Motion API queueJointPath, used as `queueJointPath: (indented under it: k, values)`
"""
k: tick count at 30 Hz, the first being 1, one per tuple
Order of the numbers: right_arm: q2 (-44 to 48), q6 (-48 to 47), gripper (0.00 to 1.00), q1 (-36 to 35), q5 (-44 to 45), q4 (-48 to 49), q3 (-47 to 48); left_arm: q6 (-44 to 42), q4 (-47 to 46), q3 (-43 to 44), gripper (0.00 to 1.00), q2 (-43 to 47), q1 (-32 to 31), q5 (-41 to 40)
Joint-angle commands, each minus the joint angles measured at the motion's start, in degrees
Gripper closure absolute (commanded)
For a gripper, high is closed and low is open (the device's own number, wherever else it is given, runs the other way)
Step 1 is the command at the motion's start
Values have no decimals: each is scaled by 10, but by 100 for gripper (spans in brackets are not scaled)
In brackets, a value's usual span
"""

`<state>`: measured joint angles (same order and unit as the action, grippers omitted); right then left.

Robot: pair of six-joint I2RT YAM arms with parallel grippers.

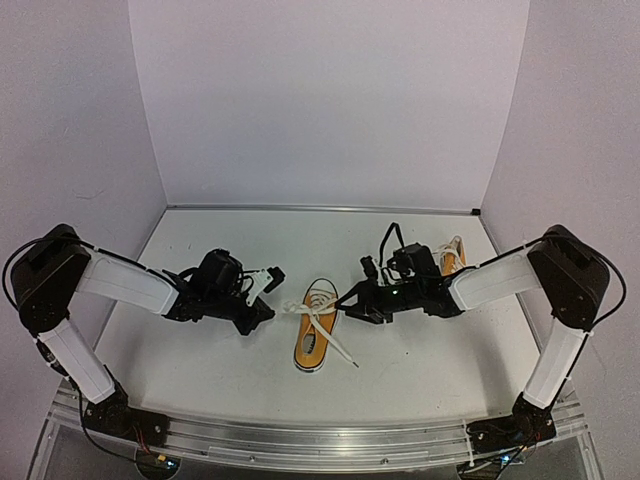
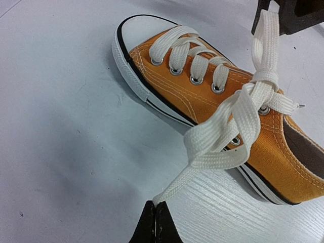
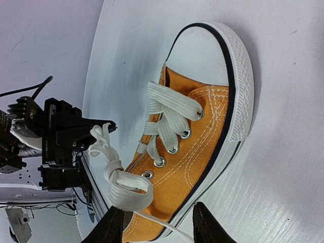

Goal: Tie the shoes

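The left hand (image 2: 154, 226) is clenching its two dark fingers together on the tip of a white lace (image 2: 205, 144). From that pinch the flat band is running up to a crossing (image 2: 263, 78) above the upper eyelets of the shoe (image 2: 177, 98). In the left wrist view, a second band is climbing from the same crossing to the dark body of the other hand at the top edge of the picture.

The right hand (image 3: 159, 215) is standing released, with its fingers well apart on either side of the shoe's flank. A loop of lace is lying just beside one finger, and a thin strand is passing across the gap. I cannot tell whether the strand is catching on either finger.

The shoe is resting sole-down on the white worktop (image 1: 200, 370), between the two hands. Its white toe cap (image 2: 142, 30) is pointing away from the arm bases, and the lower eyelets are laced in neat rows. One loose lace end is trailing off the shoe across the worktop, toward the near right.

The second shoe (image 1: 452, 258) is lying farther back on the right. It is sitting beyond the right arm (image 1: 500, 280), which is hiding part of it, and it is well apart from the first shoe.
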<state>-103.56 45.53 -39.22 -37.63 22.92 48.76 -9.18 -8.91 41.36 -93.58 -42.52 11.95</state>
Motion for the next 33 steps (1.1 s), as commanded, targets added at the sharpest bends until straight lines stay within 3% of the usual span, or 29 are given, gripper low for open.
queueJointPath:
  k: [1,14,22,33]
  values:
    - [27,-5,55,-4,-26,10,-1,7,11,-3,100,19,5,-19]
    - [-10,35,47,-10,-64,70,11,28,42,13,100,-9,19,-46]
    - [-68,64,55,-15,-70,118,28,30,44,13,100,-12,19,-35]
    - [-91,75,53,-20,-85,148,48,27,43,16,100,-15,19,-23]
